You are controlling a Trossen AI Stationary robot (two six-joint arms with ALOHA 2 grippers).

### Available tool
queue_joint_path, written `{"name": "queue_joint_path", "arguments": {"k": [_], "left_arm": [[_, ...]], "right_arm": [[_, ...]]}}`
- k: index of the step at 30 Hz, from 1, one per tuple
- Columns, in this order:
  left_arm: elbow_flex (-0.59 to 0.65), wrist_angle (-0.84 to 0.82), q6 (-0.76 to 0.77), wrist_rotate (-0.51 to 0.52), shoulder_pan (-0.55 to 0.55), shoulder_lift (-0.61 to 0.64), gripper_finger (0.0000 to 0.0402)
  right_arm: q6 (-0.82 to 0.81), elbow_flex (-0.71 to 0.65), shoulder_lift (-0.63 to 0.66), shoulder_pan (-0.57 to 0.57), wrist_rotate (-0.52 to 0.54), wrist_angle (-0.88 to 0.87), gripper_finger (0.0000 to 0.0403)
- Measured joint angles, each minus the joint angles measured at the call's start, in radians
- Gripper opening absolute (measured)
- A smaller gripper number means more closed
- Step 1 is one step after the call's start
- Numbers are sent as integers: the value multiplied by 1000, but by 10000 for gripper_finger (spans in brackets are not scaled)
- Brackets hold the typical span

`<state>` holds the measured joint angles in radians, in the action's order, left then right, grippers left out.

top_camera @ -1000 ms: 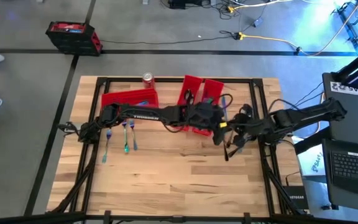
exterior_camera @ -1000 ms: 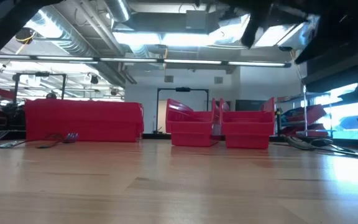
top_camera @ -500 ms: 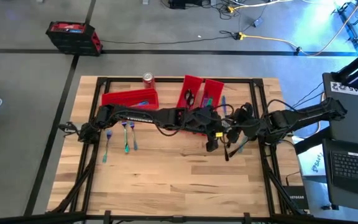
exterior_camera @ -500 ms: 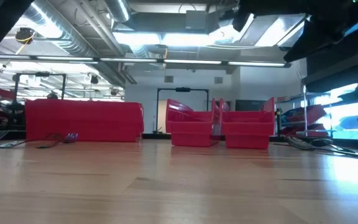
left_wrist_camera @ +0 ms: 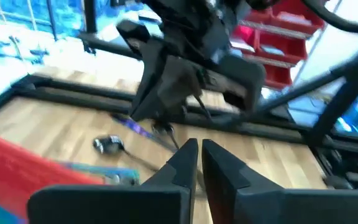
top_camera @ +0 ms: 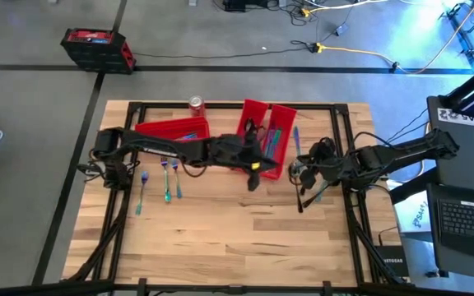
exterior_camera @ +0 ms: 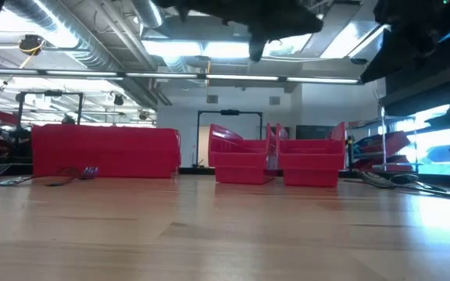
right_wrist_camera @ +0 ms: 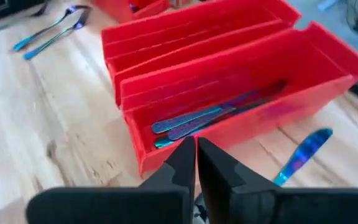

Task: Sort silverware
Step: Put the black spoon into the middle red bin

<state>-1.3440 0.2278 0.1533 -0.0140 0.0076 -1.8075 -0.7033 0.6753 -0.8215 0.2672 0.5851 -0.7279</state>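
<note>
Three iridescent forks (top_camera: pixel 167 182) lie flat on the table at the left; they also show in the right wrist view (right_wrist_camera: pixel 48 30). Several blue-teal utensils (right_wrist_camera: pixel 201 117) lie inside the right red bin (top_camera: pixel 280 136). A blue knife (right_wrist_camera: pixel 303 155) lies on the wood beside that bin, and it also shows in the high view (top_camera: pixel 296 136). My left gripper (top_camera: pixel 253 181) is shut and empty above the table, just near of the two upright bins. My right gripper (top_camera: pixel 298 171) is shut and empty, right of those bins.
A long red bin (top_camera: pixel 174 129) lies far left, and a middle bin (top_camera: pixel 253 123) stands beside the right one. A red soda can (top_camera: pixel 195 104) stands at the far edge. In the left wrist view, my right arm (left_wrist_camera: pixel 191 68) stands close ahead. Bare wood (top_camera: pixel 220 230) fills the near half.
My left gripper has swung toward the table's left edge, from in front of the right bin to in front of the middle bin, as its arm has folded back. My right arm has moved a little.
</note>
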Motion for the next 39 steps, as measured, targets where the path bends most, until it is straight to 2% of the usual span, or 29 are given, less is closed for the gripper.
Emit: {"name": "queue_joint_path", "arguments": {"k": [3,6,8,10,13,17,20,23,27,30,34,39], "left_arm": [[65,33,0,-49,-11,22,7],[172,295,-4,-170,-39,42,6],[235,420,19,-194,-52,66,6],[292,439,33,-175,-54,97,6],[375,456,32,-94,-58,106,6],[426,489,51,-56,-72,118,6],[453,511,68,-22,-92,118,6],[458,505,76,-13,-100,115,6],[457,495,93,-15,-107,119,6],[457,488,83,-15,-107,119,6],[457,465,106,9,-95,119,6],[456,422,102,22,-78,119,6]], "right_arm": [[0,-2,-51,1,-57,-10,0],[-4,-2,-140,0,-87,-9,0],[-26,-4,-212,-18,-101,-30,0],[-60,-4,-273,-53,-112,-39,0],[-74,-7,-347,-98,-162,0,0],[-51,-31,-404,-166,-258,39,0],[1,-80,-397,-151,-221,171,0],[29,-156,-327,-93,-177,330,0],[-54,-286,-196,-18,-103,473,0],[-81,-341,-132,-17,-62,480,0],[-153,-363,-92,-78,-106,366,0],[-105,-363,-101,-121,-135,339,0]]}}
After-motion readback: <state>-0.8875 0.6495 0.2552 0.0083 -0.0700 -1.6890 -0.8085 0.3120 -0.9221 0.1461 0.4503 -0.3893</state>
